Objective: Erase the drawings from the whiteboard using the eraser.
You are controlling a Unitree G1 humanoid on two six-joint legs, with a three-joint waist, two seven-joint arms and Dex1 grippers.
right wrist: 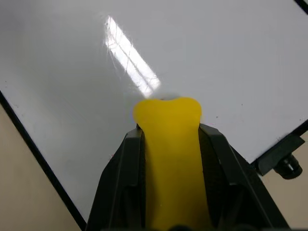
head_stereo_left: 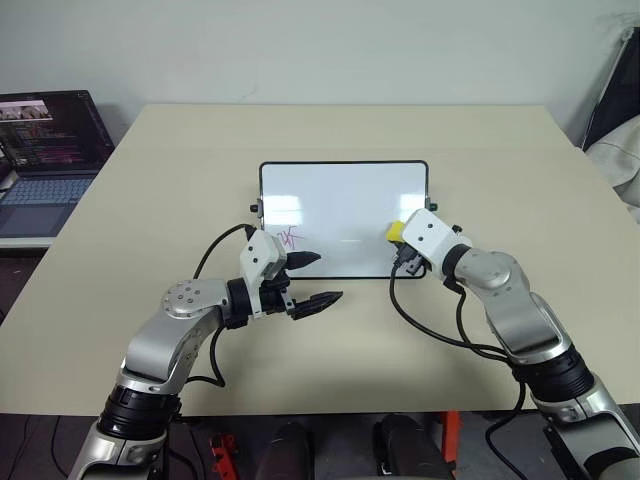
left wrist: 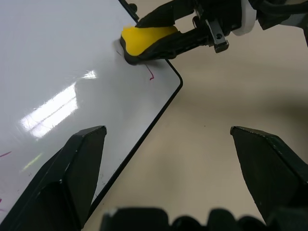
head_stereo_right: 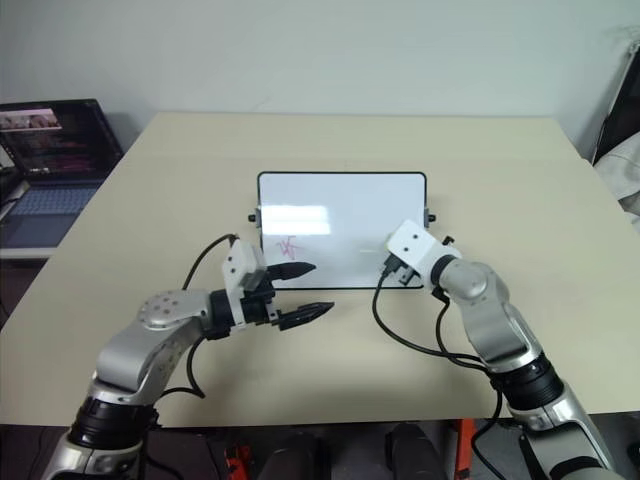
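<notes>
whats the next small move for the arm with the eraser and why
Probably wipe the eraser, shut in the right gripper, a little toward the whiteboard's near corner: it is at the surface and a small red stroke remains right beside it. The purple-pink squiggle near the open left gripper waits for later.

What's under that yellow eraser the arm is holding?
The whiteboard: the eraser, clamped in the right gripper, presses on it. A small pink stroke shows beside it; anything beneath is covered.

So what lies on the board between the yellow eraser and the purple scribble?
Bare white whiteboard lies between eraser and scribble, seen from the head camera.
</notes>
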